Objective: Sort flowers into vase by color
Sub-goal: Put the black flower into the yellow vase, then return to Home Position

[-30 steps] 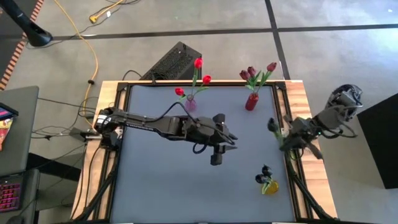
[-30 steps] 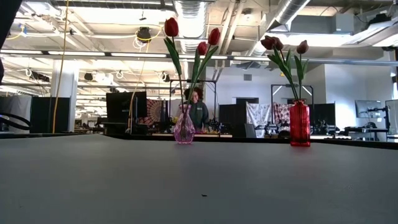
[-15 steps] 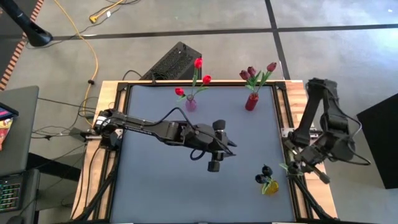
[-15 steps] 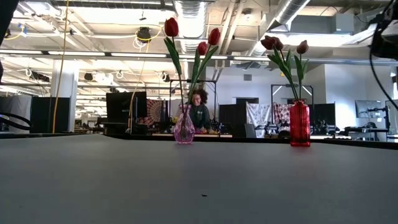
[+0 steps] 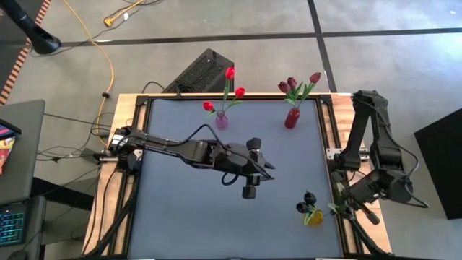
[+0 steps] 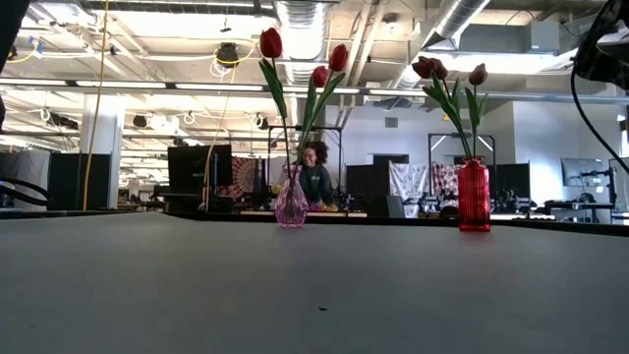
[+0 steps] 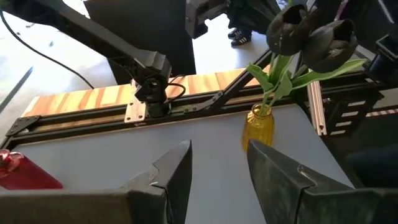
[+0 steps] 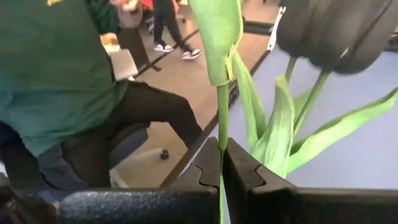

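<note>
Clamped on a green stem (image 8: 222,118), the right gripper (image 8: 222,163) holds a black tulip (image 8: 336,31) at the table's right edge, just beside the yellow vase (image 5: 313,217) with two black tulips (image 7: 311,37). Red tulips (image 6: 305,59) stand in the pink vase (image 6: 291,205), maroon ones (image 6: 447,71) in the red vase (image 6: 473,197), both at the far edge. Left gripper (image 7: 217,171) hovers mid-table, fingers apart, empty. A person (image 8: 56,74) in green sits beyond the table.

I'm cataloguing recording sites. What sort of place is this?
Probably an open-plan robotics lab or workshop: exposed ceiling ducts, monitors on desks behind the table, and a seated person.
</note>
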Controlling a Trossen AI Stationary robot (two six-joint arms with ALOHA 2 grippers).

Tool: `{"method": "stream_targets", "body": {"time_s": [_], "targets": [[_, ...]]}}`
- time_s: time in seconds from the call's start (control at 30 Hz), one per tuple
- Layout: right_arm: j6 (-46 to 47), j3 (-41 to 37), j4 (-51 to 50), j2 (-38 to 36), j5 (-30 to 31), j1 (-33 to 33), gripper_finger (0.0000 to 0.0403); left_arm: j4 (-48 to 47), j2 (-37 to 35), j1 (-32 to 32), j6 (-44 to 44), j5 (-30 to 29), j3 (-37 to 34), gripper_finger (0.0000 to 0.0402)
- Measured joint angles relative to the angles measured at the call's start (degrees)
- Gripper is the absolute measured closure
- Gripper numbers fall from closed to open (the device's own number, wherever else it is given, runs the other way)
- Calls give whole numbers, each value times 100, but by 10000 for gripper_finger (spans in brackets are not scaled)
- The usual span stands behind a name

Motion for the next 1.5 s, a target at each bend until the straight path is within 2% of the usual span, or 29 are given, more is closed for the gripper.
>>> {"method": "stream_targets", "body": {"time_s": [0.27,0.63,0.83,1.5], "targets": [[55,-87,18,296,241,-36,375,15,0,2,-62,-144,0,258],[454,-87,-47,831,251,-32,373,5,0,2,-160,-141,0,258],[845,-86,-47,921,148,-34,355,7,0,2,-177,-140,0,258],[448,-85,-243,910,14,-34,341,210,2,2,-422,-116,0,258]]}}
